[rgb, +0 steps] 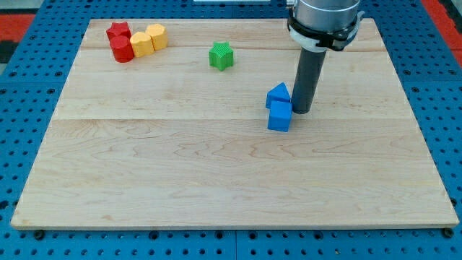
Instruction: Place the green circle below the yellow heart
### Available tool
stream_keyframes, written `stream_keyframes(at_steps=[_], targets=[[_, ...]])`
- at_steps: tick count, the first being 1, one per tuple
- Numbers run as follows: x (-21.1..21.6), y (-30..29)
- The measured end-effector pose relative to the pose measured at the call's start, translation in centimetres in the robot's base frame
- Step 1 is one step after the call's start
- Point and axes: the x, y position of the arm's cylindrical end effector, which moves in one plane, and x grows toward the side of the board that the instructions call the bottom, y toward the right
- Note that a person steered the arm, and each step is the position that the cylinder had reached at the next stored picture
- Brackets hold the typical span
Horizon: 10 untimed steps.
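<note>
Right of centre on the wooden board (216, 180): my tip (302, 111), planted low, pressed up against the right side of the blue cube (279, 116), or a hair off it; too close to call. Just a bare dark rod, nothing to open or close, nothing carried. Tucked directly above that cube and touching it, a second blue block (278, 94), peaked on top, also just left of the rod.

Over to the view's top, a little left of the middle: the green block (221, 55), looking star-shaped, standing alone, well apart from my tip and from everything else.

Far up in the view's top-left corner, a tight cluster of four. Two yellow blocks side by side and touching: the right yellow block (157, 36) and the left yellow block (141, 44), exact shapes hard to make out from this angle. Hard against them on the left, the upper red block (119, 31) and the lower red block (122, 49), rounded like a cylinder.

Green well off to the right of the yellow pair, roughly level with them, not below.
</note>
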Motion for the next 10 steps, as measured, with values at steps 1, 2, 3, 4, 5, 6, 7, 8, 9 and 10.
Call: stream_keyframes(at_steps=[1, 2, 3, 4, 5, 6, 7, 8, 9, 10], targets=[[0.0, 0.1], [-2.1, 0.2], [-5.3, 0.2], [-8.8, 0.2], [-13.1, 0.4], [-15.8, 0.0], [-17.6, -1.2], [-20.7, -0.6], [-19.6, 3.8], [-17.7, 5.8]])
